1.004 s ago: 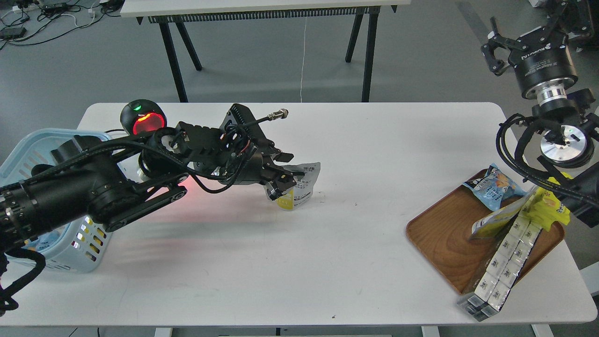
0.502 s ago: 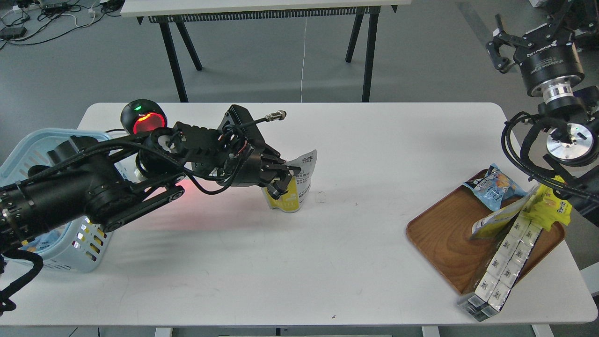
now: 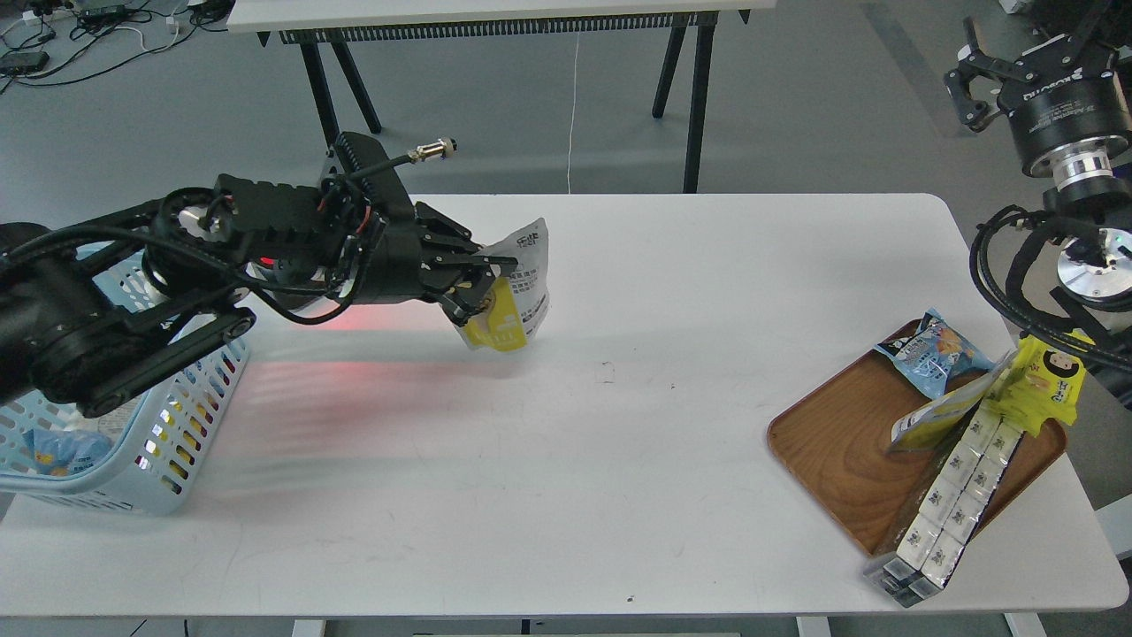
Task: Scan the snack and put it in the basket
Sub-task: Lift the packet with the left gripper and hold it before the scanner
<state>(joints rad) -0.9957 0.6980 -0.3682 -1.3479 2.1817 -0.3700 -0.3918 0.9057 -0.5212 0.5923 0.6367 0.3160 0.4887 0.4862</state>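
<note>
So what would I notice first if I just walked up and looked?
Probably the left gripper, near the middle of the white table, pinching a silver and yellow snack up in the air. A red glow shines on the table beside it. At the far left sits a light blue basket, and at the right a wooden tray of snacks.

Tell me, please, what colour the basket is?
Light blue basket, slotted sides; seen best in the head view.

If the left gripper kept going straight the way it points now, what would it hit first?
Beyond the snack it holds, the left gripper points to the right, where the table is bare; depth is unclear, so I can't tell what it would hit first.
</note>
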